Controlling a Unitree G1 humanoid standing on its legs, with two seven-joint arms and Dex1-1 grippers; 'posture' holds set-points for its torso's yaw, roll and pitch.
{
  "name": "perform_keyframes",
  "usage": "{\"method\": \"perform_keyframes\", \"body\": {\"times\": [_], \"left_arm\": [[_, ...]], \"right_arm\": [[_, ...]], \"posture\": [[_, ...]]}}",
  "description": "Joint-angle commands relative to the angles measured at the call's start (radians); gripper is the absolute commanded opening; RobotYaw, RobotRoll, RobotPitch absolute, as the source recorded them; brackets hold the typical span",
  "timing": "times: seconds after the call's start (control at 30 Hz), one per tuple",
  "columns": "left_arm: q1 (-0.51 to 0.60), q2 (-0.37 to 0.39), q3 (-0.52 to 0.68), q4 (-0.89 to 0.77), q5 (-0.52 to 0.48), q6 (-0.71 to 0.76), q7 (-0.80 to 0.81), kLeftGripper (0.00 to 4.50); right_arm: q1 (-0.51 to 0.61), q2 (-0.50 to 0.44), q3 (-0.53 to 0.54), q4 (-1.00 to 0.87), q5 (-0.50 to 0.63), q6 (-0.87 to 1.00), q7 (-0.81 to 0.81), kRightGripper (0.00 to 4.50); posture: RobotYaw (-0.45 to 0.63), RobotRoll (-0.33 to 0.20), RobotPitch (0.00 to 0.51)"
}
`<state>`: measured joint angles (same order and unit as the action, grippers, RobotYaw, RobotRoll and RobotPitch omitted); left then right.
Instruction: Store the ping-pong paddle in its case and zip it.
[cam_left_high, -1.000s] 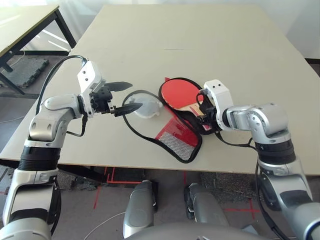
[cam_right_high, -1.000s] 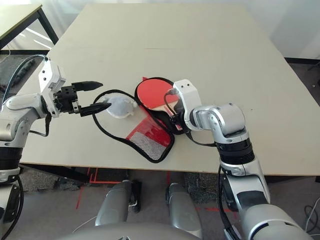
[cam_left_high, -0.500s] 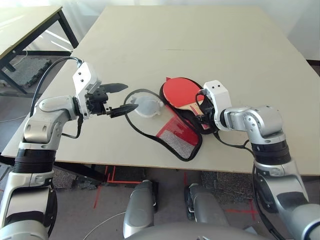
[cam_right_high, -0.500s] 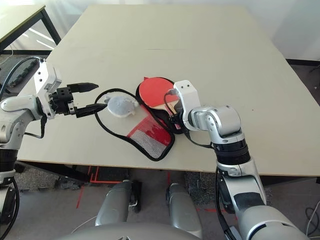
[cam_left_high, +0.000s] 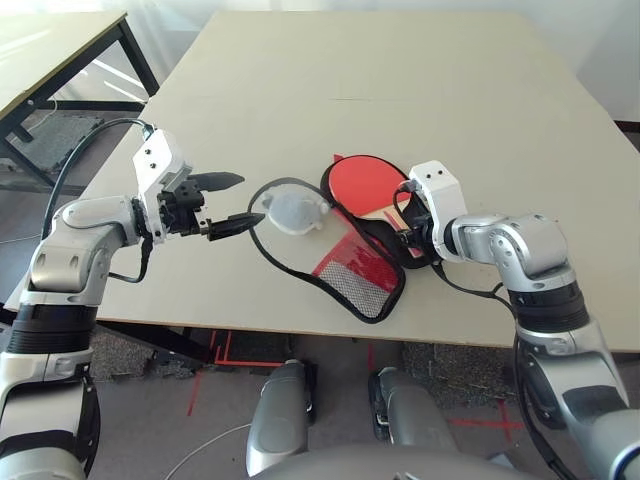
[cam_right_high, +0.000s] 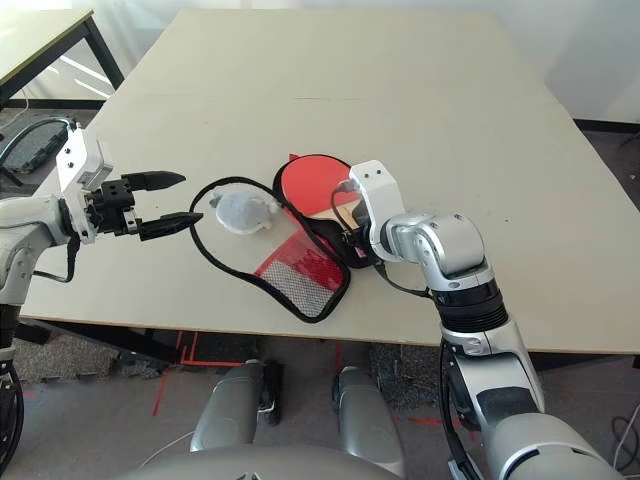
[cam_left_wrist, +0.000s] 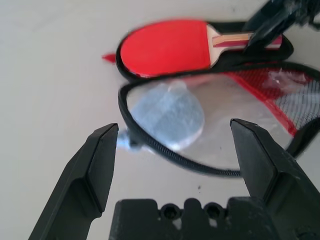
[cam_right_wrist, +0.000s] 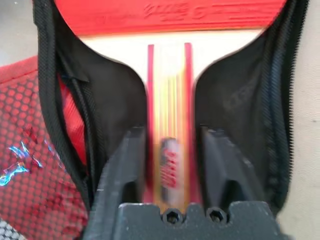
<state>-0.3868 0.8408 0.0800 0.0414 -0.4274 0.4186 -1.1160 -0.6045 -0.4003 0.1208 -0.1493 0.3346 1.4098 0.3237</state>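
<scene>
Table: you have a wide beige tabletop (cam_left_high: 420, 110); all listed items sit near its near edge, around the middle.
Paddle: your ping-pong paddle with round red rubber blade and short light wooden handle striped red (cam_left_high: 364, 186) lies flat in the black-lined half of the case, blade to the far left, handle towards your right gripper.
Case: the paddle-shaped red fabric case with black zipper edge and light grey mesh pocket (cam_left_high: 352, 268) lies unzipped and spread open; its flap extends left and near of the paddle.
Lump: a small pale grey lump (cam_left_high: 293, 211) lies under the clear open flap, just left of the blade.
Left gripper: your left gripper (cam_left_high: 228, 201) hangs left of the case, its two black fingers spread wide, holding nothing; the near fingertip is close to the flap's zipper edge, and whether it touches you cannot tell.
Right gripper: your right gripper (cam_right_wrist: 172, 150) sits at the handle, one finger on each side; its fingers are closed against the wood on both sides.
</scene>
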Motion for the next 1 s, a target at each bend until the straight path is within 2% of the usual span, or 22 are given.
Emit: {"method": "perform_keyframes", "body": {"times": [0.03, 0.13, 0.33, 0.47, 0.67, 0.83, 1.0], "left_arm": [[0.039, 0.048, 0.001, -0.006, 0.027, 0.019, -0.014, 4.5], [0.055, 0.082, 0.003, 0.026, 0.046, 0.009, -0.016, 4.5], [0.081, 0.123, -0.016, 0.035, 0.054, 0.052, -0.041, 4.5], [0.092, 0.1, -0.058, -0.007, 0.025, 0.11, -0.067, 4.5], [-0.012, -0.028, -0.144, 0.011, 0.05, 0.091, -0.063, 4.5], [-0.098, -0.125, -0.199, 0.044, 0.051, 0.079, -0.071, 4.5], [-0.229, -0.265, -0.214, 0.118, 0.054, 0.026, -0.055, 4.5]], "right_arm": [[-0.013, -0.057, -0.018, -0.036, 0.014, -0.106, 0.066, 3.29], [-0.015, -0.092, -0.088, 0.002, 0.015, -0.239, 0.111, 4.45], [-0.003, -0.209, -0.141, 0.134, -0.033, -0.552, 0.23, 4.45], [-0.014, -0.256, -0.157, 0.216, -0.045, -0.63, 0.268, 4.45], [-0.009, -0.288, -0.172, 0.272, -0.055, -0.671, 0.301, 4.45], [0.01, -0.272, -0.256, 0.254, 0.061, -0.56, 0.352, 4.45], [0.06, -0.286, -0.298, 0.246, 0.098, -0.54, 0.374, 4.45]], "posture": [[0.15, 0.0, 0.118], [0.14, 0.0, 0.12], [0.14, 0.0, 0.121], [0.14, 0.0, 0.122], [0.11, 0.0, 0.121], [0.1, 0.0, 0.122], [0.09, 0.0, 0.119]]}}
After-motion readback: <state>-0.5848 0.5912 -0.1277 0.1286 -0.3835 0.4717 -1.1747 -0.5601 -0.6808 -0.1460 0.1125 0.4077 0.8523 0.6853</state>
